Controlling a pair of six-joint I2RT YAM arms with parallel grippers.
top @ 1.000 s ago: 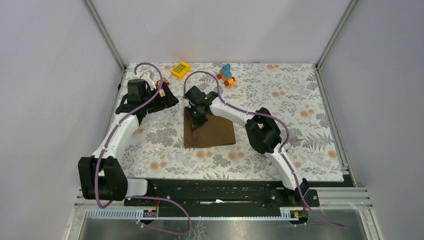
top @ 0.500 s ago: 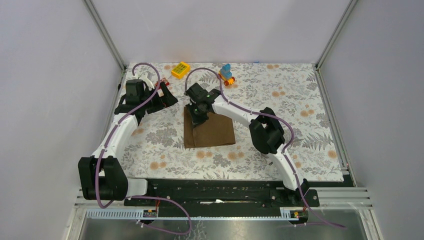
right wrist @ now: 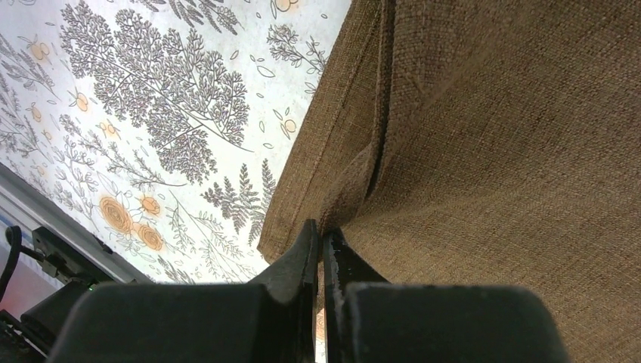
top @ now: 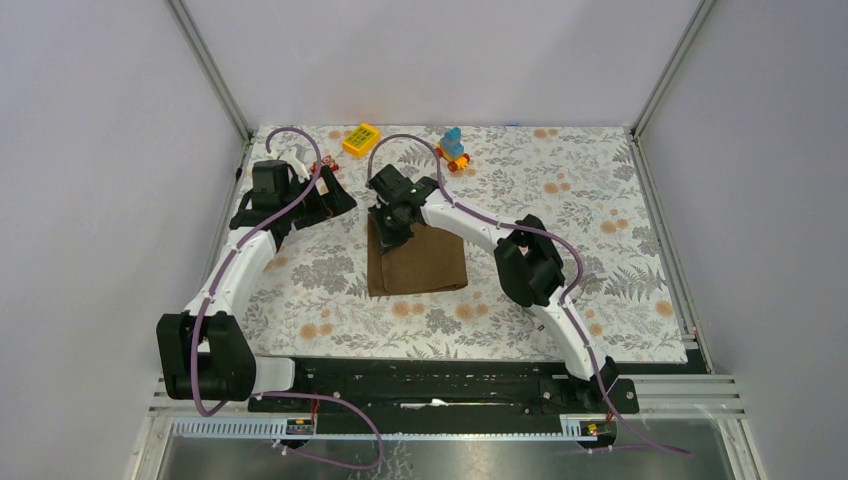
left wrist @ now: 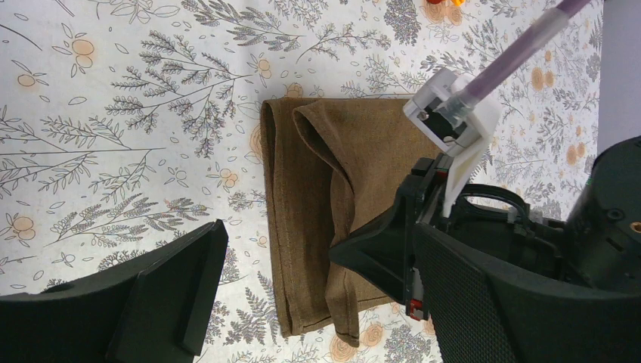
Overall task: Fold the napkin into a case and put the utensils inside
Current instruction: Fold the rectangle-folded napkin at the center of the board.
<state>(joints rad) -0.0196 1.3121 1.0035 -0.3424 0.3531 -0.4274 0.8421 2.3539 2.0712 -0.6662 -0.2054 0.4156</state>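
Ok, view by view.
Top: the napkin (top: 428,268) is laid folded mid-table on the tablecloth (top: 600,260), slightly longer left-right. Its far-left corner is covered by the right gripper (top: 390,232).
Left gripper (top: 338,197): set left of the napkin, jaws wide, nothing held.
Clutter: yellow block (top: 361,139) and blue toy (top: 453,147) at the far edge, well apart.
Left wrist: layered fold edges are shown, with the cloth tented up to the right gripper's tip.
Right wrist: fingers (right wrist: 298,261) are seen clamped on a napkin fold.

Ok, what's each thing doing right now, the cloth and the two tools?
napkin: folded, lying on the tablecloth, one layer pinched
right tool: shut on the napkin
left tool: open, empty, left of the napkin
yellow block: lying at the far edge, untouched
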